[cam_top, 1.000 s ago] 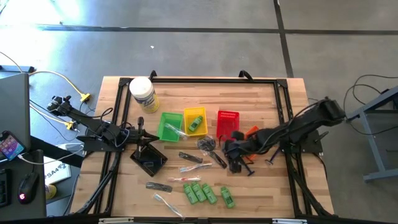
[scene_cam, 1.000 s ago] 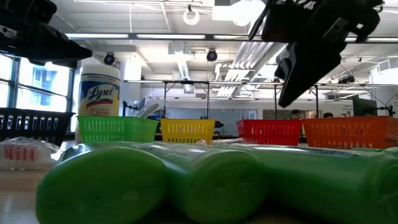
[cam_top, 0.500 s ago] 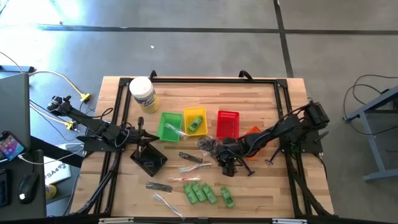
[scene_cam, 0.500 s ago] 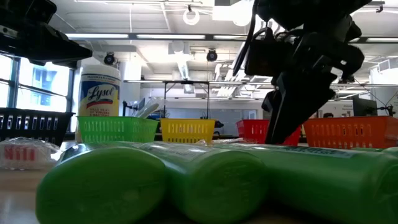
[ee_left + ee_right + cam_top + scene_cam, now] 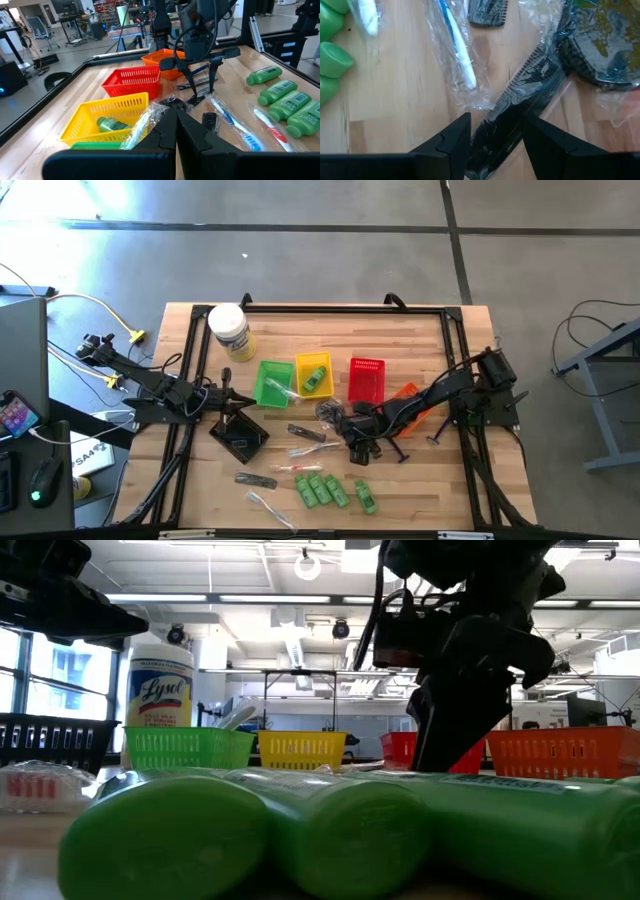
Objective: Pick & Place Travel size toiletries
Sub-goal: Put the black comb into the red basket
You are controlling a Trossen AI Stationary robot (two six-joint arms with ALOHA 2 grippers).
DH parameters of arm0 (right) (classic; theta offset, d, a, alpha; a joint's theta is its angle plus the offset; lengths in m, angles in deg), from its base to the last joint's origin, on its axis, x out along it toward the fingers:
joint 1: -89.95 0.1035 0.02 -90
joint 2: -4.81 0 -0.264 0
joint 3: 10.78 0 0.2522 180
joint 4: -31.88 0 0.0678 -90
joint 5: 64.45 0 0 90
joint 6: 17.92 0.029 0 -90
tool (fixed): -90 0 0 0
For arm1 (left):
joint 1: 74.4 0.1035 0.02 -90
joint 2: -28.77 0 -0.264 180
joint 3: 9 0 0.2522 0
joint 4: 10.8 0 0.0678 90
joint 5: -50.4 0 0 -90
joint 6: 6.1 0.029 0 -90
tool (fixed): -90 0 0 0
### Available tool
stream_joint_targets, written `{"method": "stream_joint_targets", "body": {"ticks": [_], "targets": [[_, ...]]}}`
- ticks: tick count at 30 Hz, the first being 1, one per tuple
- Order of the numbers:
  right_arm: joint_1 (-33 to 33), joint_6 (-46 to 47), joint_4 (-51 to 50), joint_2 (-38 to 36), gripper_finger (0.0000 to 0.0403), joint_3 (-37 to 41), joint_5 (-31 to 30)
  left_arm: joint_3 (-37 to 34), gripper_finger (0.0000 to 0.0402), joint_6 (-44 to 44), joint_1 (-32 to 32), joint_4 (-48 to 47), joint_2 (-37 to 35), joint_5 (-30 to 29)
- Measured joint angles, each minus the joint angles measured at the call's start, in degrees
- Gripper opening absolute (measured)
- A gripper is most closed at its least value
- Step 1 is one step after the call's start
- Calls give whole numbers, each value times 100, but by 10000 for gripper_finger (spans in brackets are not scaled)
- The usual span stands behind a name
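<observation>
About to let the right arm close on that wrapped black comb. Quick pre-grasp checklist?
1. Right gripper open: ok.
2. Wrapped black comb lies between its fingers: ok.
3. Fingers low enough to grip: cannot tell.
4. Wrapped blue toothbrush clear of the fingers: not ok, its wrapper lies close beside one.
5. Left gripper shut, parked at the table's left, out of the way: ok.
6. Red basket has room: ok, looks empty.

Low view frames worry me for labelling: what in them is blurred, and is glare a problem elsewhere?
Low view: the green bottles nearest the lens are soft blobs, and the right hand is a dark silhouette against bright ceiling lights. Right wrist view: the clear wrap on the comb and toothbrush glints.
</observation>
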Motion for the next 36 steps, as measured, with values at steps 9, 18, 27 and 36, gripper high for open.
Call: {"method": "stream_joint_targets", "body": {"ticks": [9,18,27,36], "targets": [[327,4,-698,5,164,-617,-897,0,0,-2,1,-5,0,25],[117,203,-1113,101,205,-612,-786,0,0,-4,0,-10,0,27],[-33,95,-1055,509,249,-633,-341,0,0,-15,-1,-21,2,31],[-77,19,-1049,628,215,-635,-253,0,0,-13,1,-49,0,44]]}}
